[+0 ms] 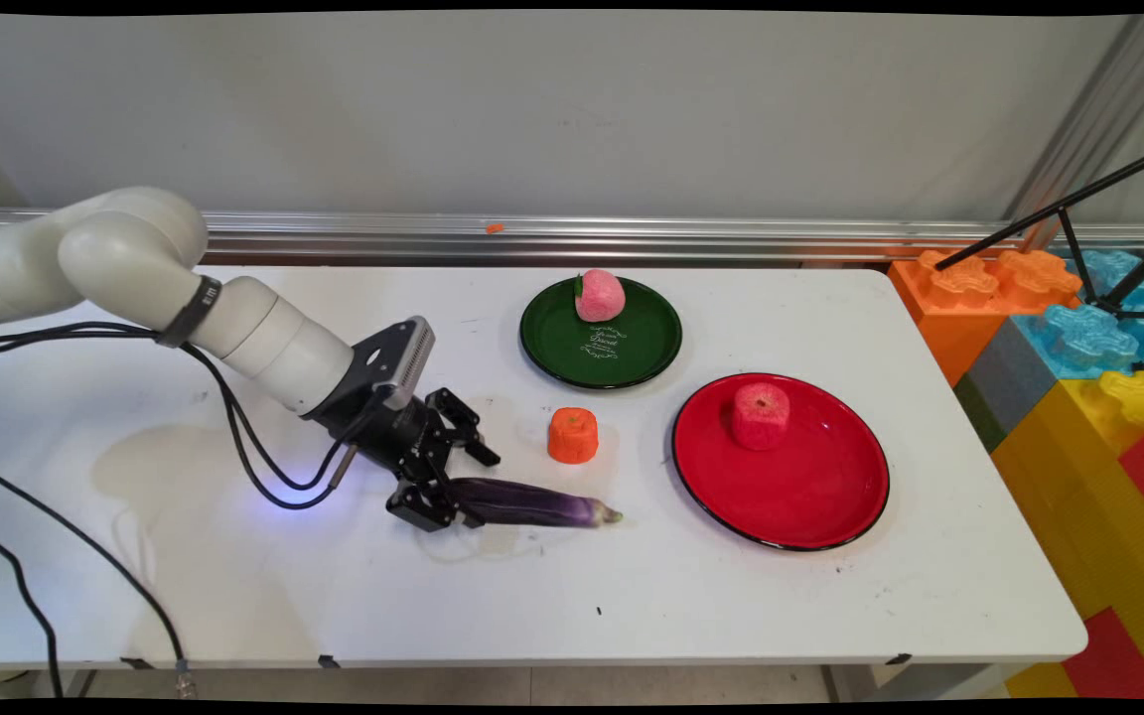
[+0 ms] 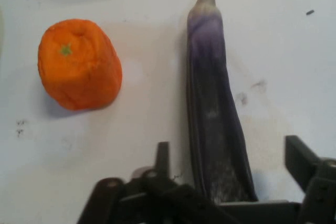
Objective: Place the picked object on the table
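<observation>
**tabletop_tom:** So where's the hand (image 1: 463, 487) at here?

**gen3_gal:** Down low on the surface (image 1: 731, 616), open, with a finger either side of the eggplant's (image 1: 532, 503) thick end. The hand view shows a gap on both sides of the eggplant (image 2: 215, 103), so nothing's gripped; the hand (image 2: 231, 153) is just straddling it. The eggplant lies flat, tip pointing away from the hand.

**tabletop_tom:** What's around it?

**gen3_gal:** An orange stands just beside the eggplant, on its far side near the tip, not touching. Further back beyond the eggplant is a green plate (image 1: 632, 367) with a peach (image 1: 600, 296) on its far edge. Off past the eggplant's tip is a red plate (image 1: 810, 497) with a red chunk (image 1: 761, 415) on it.

**tabletop_tom:** Does the lineup look decent?

**gen3_gal:** My read: mostly. The fingers sit square across the eggplant, which is good for a long, round thing. But they're right at the end, so it'd hang tip-heavy and could droop or twist in a pinch. It also looks a bit nearer one finger, so it'd likely get nudged sideways first. The orange (image 2: 79, 64) is clear of both fingers.
</observation>
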Tool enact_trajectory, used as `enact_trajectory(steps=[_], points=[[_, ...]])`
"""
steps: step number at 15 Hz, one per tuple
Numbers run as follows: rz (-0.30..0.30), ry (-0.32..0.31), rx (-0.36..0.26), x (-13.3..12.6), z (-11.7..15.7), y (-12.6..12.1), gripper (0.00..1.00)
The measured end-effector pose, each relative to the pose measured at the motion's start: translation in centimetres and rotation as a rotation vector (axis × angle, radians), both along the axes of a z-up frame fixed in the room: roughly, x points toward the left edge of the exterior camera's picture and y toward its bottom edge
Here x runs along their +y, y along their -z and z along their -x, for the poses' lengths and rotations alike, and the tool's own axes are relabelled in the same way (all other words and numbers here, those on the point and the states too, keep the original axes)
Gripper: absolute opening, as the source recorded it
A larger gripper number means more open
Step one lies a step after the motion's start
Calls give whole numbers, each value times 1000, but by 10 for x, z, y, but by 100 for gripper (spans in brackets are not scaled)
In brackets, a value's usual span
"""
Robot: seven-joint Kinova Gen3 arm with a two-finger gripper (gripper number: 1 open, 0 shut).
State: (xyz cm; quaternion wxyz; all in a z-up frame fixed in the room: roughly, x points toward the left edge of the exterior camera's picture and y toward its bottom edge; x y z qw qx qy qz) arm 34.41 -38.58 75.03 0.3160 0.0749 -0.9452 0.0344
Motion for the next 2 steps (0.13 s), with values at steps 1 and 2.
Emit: enact_trajectory(steps=[1, 2], points=[[-2, -1, 3, -1, 0, -1, 100], [-4, -4, 5, -1, 0, -3, 100]])
